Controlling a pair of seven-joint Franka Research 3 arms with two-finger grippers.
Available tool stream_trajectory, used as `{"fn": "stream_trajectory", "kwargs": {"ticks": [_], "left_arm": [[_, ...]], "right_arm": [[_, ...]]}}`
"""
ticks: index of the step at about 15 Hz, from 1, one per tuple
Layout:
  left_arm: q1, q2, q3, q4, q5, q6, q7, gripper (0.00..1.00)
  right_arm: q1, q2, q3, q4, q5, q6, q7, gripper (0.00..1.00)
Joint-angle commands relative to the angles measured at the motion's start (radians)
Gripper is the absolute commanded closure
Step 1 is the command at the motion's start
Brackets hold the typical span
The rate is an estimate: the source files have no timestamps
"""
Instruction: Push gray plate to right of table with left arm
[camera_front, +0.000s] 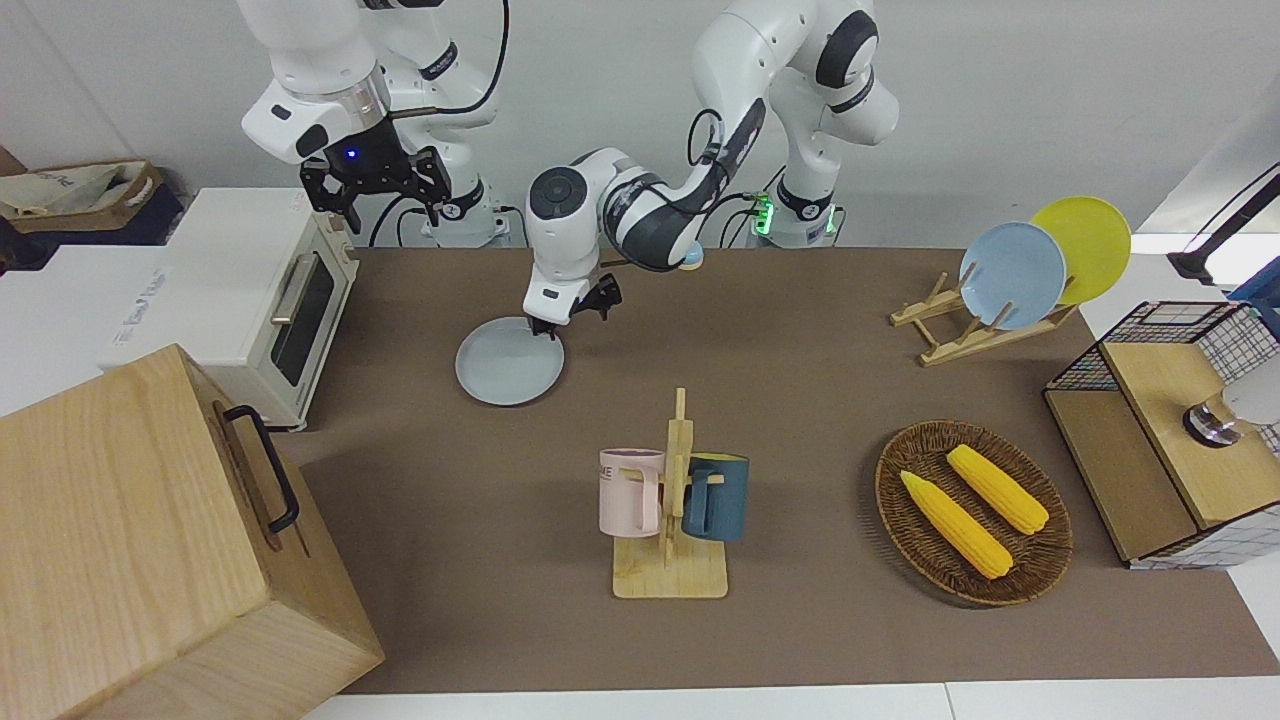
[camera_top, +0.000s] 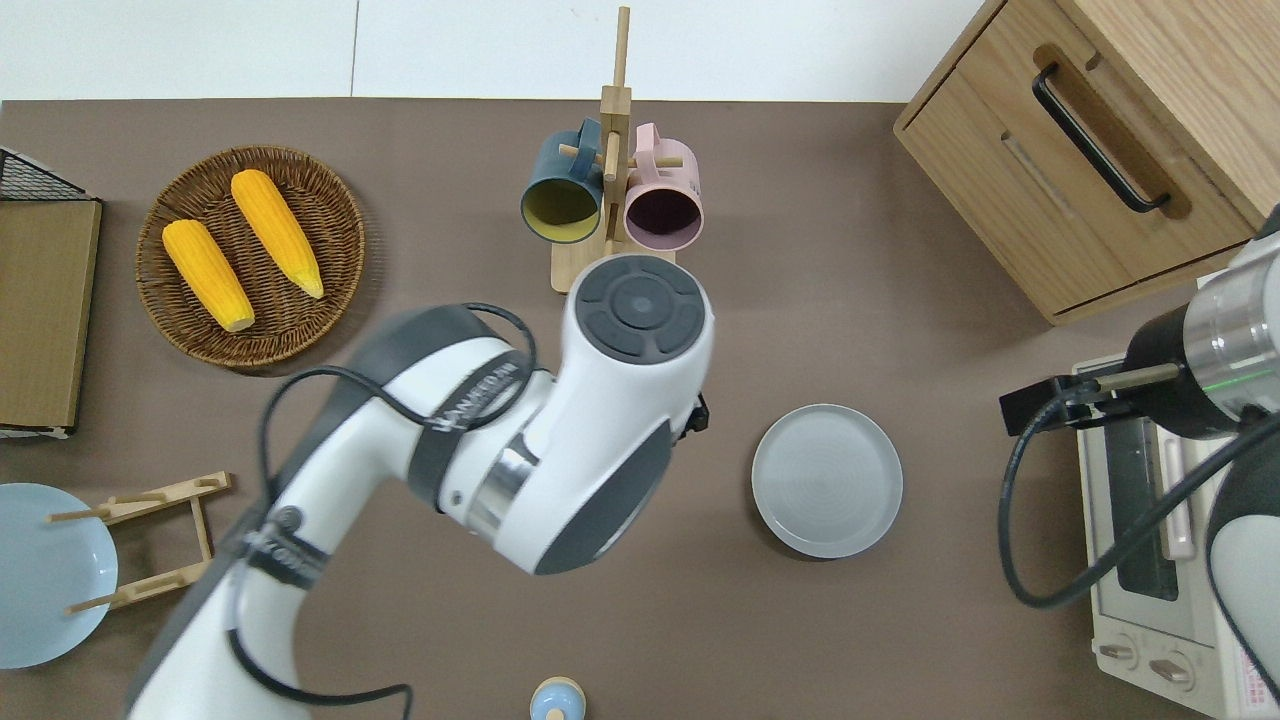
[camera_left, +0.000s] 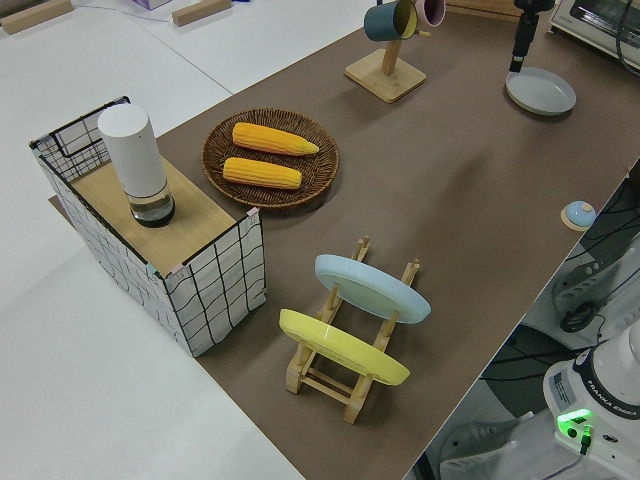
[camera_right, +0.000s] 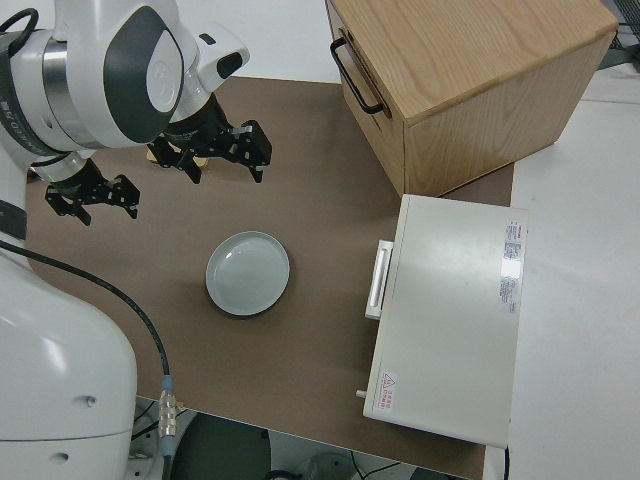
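Note:
The gray plate (camera_front: 509, 361) lies flat on the brown table (camera_front: 800, 400), toward the right arm's end and close to the toaster oven; it also shows in the overhead view (camera_top: 827, 480) and the right side view (camera_right: 248, 272). My left gripper (camera_front: 575, 313) is open and empty. It hangs well above the table, beside the plate's rim on the side toward the left arm's end, and does not touch the plate. In the overhead view its wrist hides it almost entirely. In the right side view the left gripper (camera_right: 212, 152) is apart from the plate. My right arm is parked, its gripper (camera_front: 375, 190) open.
A white toaster oven (camera_front: 260, 300) and a wooden cabinet (camera_front: 150, 540) stand at the right arm's end. A mug rack (camera_front: 670, 500) stands mid-table, farther from the robots than the plate. A corn basket (camera_front: 975, 510), a plate rack (camera_front: 980, 330) and a wire box (camera_front: 1170, 430) are toward the left arm's end.

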Motion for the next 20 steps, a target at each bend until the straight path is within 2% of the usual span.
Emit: {"fn": "stream_trajectory", "kwargs": {"ticks": [1, 5, 8, 12, 16, 20], "left_arm": [[0.074, -0.123, -0.003, -0.026, 0.013, -0.079, 0.071, 0.0], [0.184, -0.175, 0.003, -0.023, 0.016, -0.083, 0.088, 0.0], [0.273, -0.235, -0.005, -0.024, 0.014, -0.106, 0.281, 0.0], [0.399, -0.295, 0.001, -0.023, 0.016, -0.141, 0.384, 0.0], [0.463, -0.31, 0.003, -0.011, 0.03, -0.146, 0.571, 0.0], [0.487, -0.31, -0.006, -0.01, 0.036, -0.146, 0.614, 0.0]], "right_arm": [[-0.019, -0.003, 0.014, 0.008, 0.004, -0.015, 0.002, 0.017], [-0.019, -0.003, 0.014, 0.008, 0.004, -0.015, 0.002, 0.017], [-0.019, -0.003, 0.014, 0.008, 0.004, -0.015, 0.002, 0.017], [-0.019, -0.003, 0.014, 0.008, 0.004, -0.015, 0.002, 0.017], [-0.019, -0.003, 0.014, 0.008, 0.004, -0.015, 0.002, 0.017], [-0.019, -0.003, 0.014, 0.008, 0.004, -0.015, 0.002, 0.017]]}}
